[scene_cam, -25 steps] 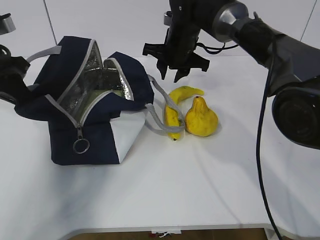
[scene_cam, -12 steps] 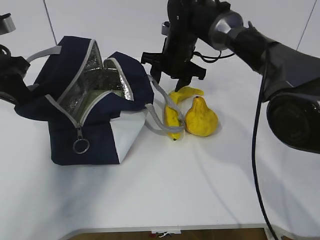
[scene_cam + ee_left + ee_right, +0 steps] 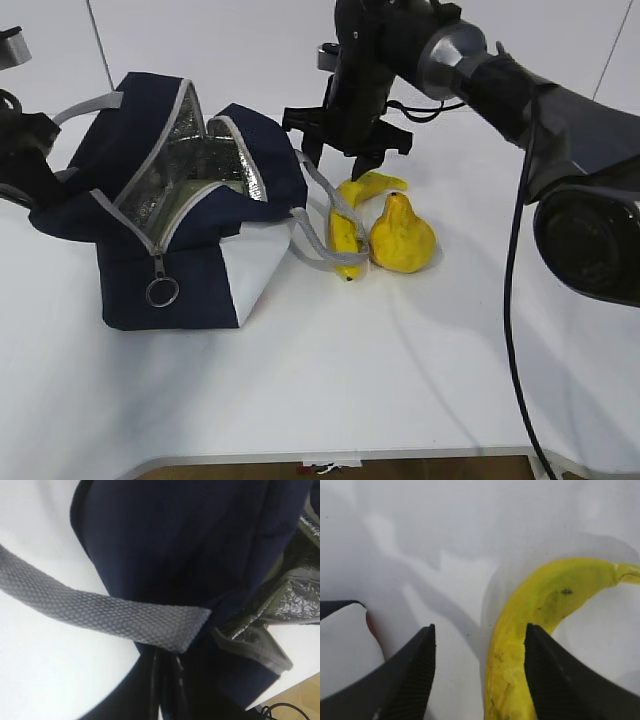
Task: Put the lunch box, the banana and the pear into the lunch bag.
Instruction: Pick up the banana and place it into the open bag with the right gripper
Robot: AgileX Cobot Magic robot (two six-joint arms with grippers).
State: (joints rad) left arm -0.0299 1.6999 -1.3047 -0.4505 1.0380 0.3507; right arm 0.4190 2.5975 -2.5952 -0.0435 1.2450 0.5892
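Since the earlier frame the right hand (image 3: 339,160) has been lowered with jaws spread over the banana (image 3: 347,235), which lies on the desk (image 3: 400,350) beside the pear (image 3: 402,236) and lunch bag (image 3: 175,215); an off-centre closure risks rolling it away, while the left hand is kept pinched on bag fabric.

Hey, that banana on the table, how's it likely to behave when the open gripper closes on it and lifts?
The banana looks firm and curved, so it would probably lift as one stiff piece. Its smooth rounded skin may let it twist between the right gripper pads. It lies against the pear, which might get nudged and rock.
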